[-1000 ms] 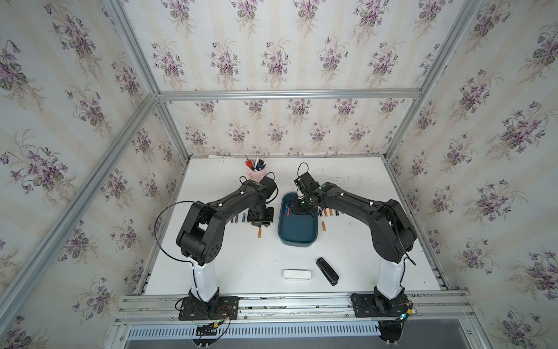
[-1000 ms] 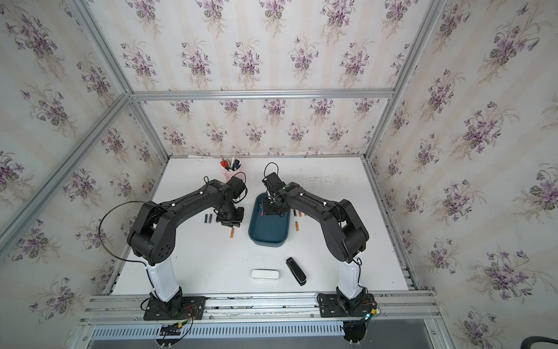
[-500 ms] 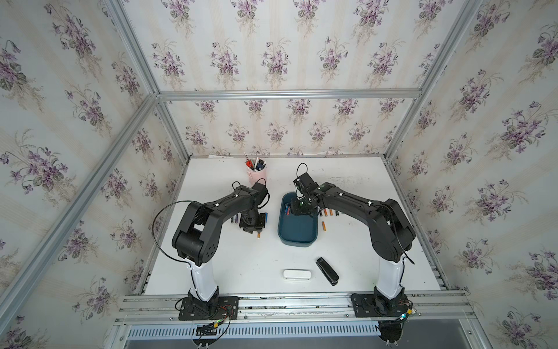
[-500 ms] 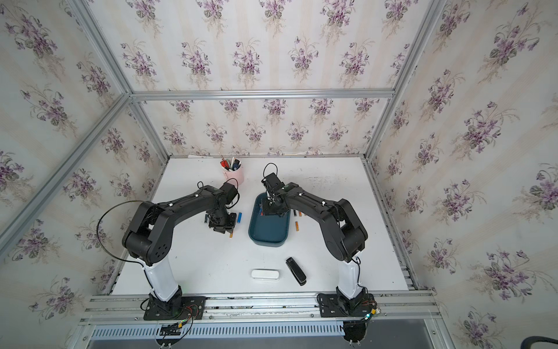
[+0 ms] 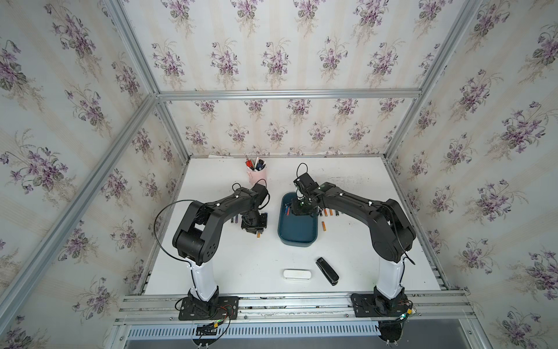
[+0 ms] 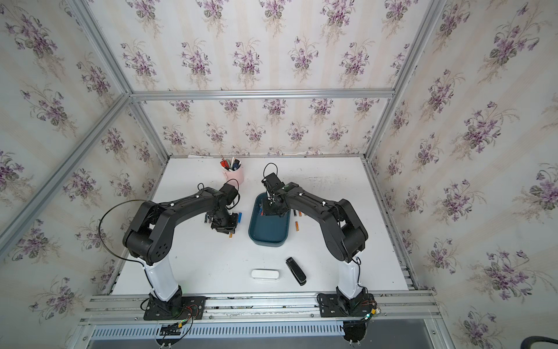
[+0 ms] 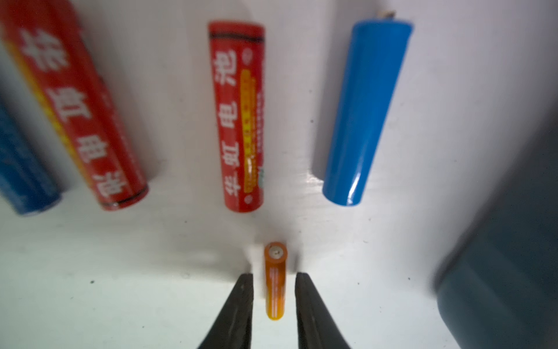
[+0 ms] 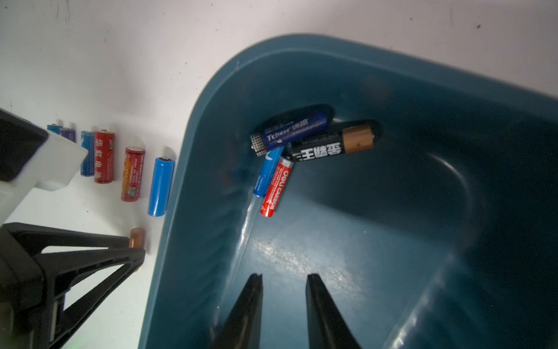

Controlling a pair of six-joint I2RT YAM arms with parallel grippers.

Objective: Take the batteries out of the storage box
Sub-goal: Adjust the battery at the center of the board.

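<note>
The dark teal storage box sits mid-table. Several batteries lie in its far corner: dark blue, black with a copper end, small blue and red. My right gripper hangs open and empty over the box floor, short of them. Left of the box, two red batteries and a blue one lie in a row on the table. My left gripper stands open astride a thin orange battery, with a gap on each side.
More batteries lie on the table right of the box, several orange. A pink cup of pens stands at the back. A white case and a black oblong object lie near the front edge.
My left gripper has drifted a little toward the left and front, beside the box, and its jaws have narrowed around the orange battery. The right arm has not moved.
</note>
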